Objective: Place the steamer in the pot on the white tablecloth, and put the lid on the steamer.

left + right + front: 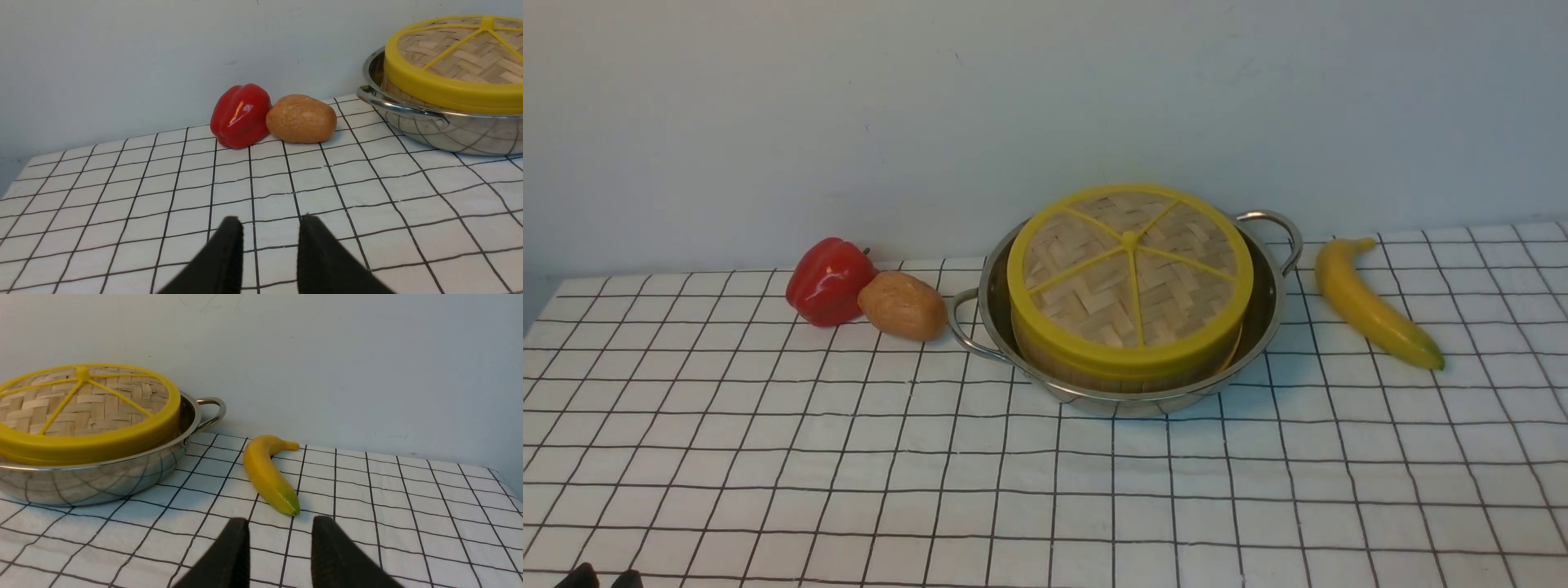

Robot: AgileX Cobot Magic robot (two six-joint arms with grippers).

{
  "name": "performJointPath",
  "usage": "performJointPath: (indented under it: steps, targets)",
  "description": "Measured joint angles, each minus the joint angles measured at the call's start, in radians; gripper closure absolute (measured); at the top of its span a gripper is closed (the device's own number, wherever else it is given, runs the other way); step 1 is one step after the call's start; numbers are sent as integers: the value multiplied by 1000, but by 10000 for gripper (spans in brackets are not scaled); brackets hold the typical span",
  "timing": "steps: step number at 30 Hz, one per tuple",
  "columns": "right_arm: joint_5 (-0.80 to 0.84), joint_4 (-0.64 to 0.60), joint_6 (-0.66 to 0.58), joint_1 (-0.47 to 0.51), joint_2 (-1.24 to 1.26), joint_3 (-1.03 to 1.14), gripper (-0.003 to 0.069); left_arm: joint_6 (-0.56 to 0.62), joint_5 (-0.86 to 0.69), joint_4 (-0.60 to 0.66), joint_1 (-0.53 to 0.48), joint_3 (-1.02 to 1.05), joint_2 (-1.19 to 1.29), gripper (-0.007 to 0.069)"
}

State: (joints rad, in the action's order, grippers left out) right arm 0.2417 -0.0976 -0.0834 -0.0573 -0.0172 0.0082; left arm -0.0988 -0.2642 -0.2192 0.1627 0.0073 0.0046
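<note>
Lid (1129, 273) caps steamer (1127, 369), which is nested in pot (1262, 310) on tablecloth (1045, 490); stack looks complete. Left gripper (269, 228) and right gripper (280, 528): jaws spread, empty, well apart from pot, likely parked clear.

Looks like a staged lab/test bench w/ kitchen props: gridded white tablecloth (1045, 490), bare wall (849, 98), plastic-looking banana (1372, 304) & pepper (827, 281).
</note>
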Motion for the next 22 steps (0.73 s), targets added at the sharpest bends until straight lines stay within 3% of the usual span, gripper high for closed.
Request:
performJointPath:
  steps: [22]
  targets:
    - [0, 0, 0, 0, 0, 0, 419, 0, 0, 0, 0, 0, 0, 394]
